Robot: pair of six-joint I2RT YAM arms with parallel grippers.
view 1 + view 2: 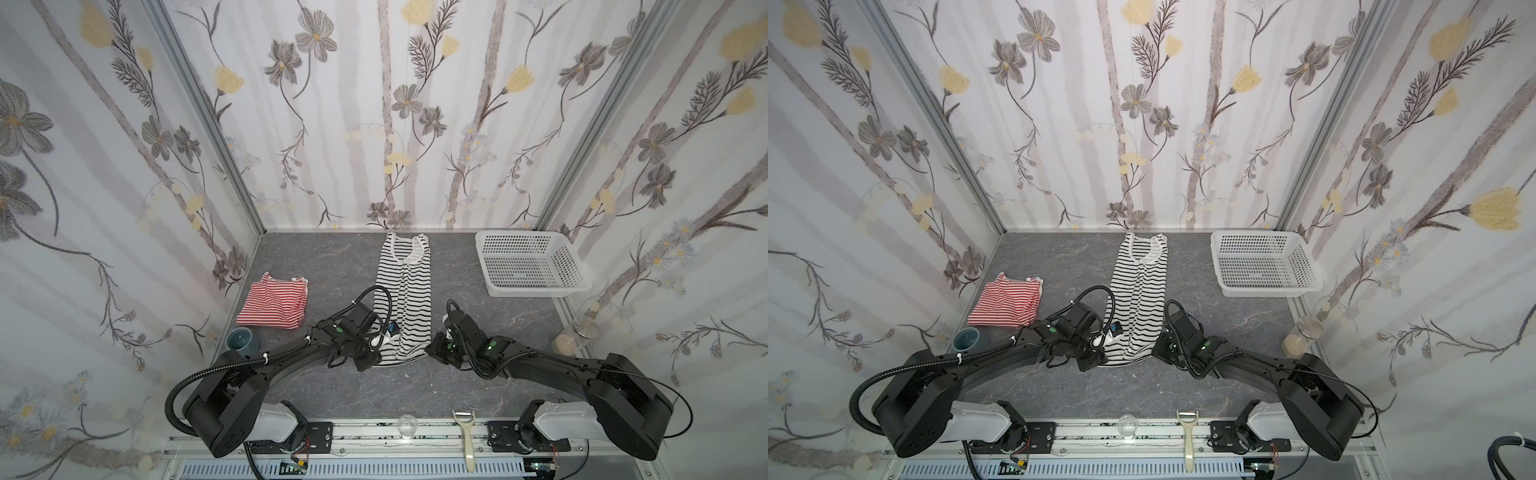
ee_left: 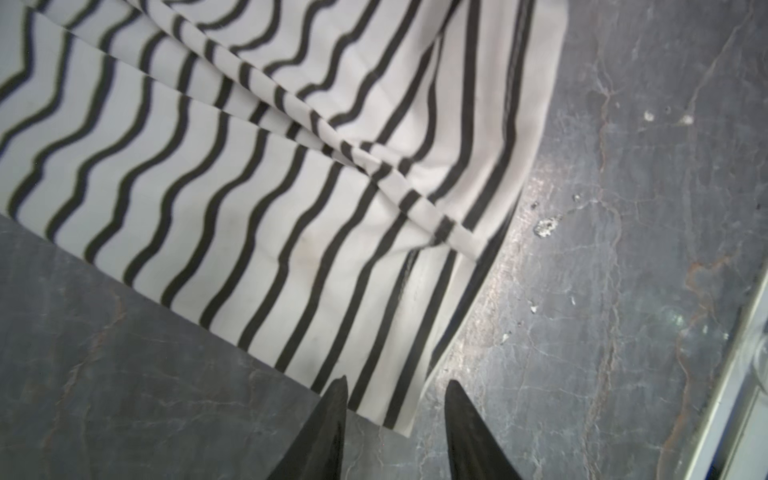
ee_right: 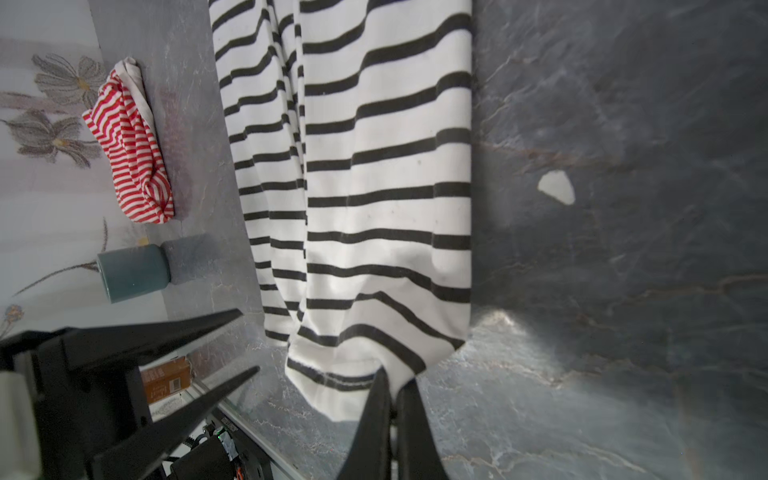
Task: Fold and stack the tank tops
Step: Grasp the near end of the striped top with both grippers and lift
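Two tops on worktop, both outside the white basket: red-striped top folded at left, black-striped top stretched mid. Right fingers clamped on its near hem corner; left fingers apart, other near corner between them.

Three walls carry pale wallpaper with grey and yellow flowers, joined at the corners by aluminium posts. The table is dark grey, marbled. A metal rail edges its front.
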